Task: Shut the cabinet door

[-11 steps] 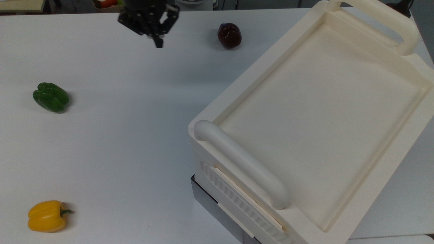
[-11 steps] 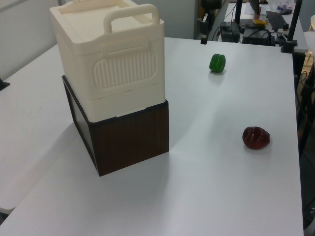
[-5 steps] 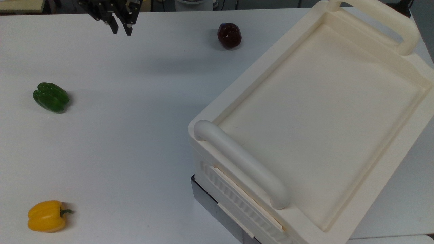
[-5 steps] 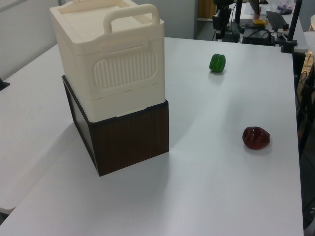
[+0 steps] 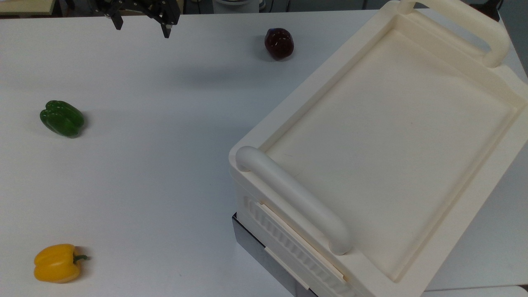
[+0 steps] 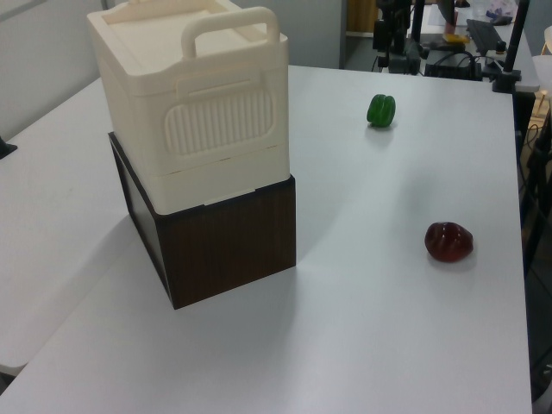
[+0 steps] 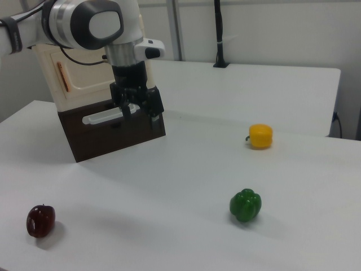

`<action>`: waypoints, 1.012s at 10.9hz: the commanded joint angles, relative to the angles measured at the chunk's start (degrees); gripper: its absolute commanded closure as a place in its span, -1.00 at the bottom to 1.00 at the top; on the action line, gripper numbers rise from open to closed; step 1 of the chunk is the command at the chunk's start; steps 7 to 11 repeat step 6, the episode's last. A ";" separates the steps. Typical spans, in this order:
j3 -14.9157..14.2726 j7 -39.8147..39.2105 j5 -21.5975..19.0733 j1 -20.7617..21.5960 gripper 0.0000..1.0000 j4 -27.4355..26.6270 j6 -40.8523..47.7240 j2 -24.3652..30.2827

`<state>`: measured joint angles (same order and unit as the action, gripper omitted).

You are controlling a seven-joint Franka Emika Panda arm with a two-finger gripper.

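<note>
Two peppers and an apple lie apart on the white table (image 5: 165,165): in the top view, a yellow bell pepper (image 5: 57,262) at lower left, a green bell pepper (image 5: 62,118) above it, and a dark red apple (image 5: 279,43) further right. The gripper (image 5: 141,25) hangs between them at the top edge, fingers spread and empty. Rightmost stands the cabinet (image 5: 387,148); in the right view its cabinet door (image 7: 84,70) with the copper handle (image 7: 62,76) lies flat against the front.
</note>
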<state>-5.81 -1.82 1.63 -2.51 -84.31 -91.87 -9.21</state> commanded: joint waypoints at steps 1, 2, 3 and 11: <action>0.88 1.73 0.92 -1.19 -1.00 -0.77 1.34 1.83; 0.88 2.17 0.83 -1.19 -1.00 -0.77 1.26 1.83; 0.88 2.26 0.57 -1.27 -1.00 -0.77 1.26 2.09; 0.80 2.26 0.47 -1.36 -1.00 -0.77 1.34 2.36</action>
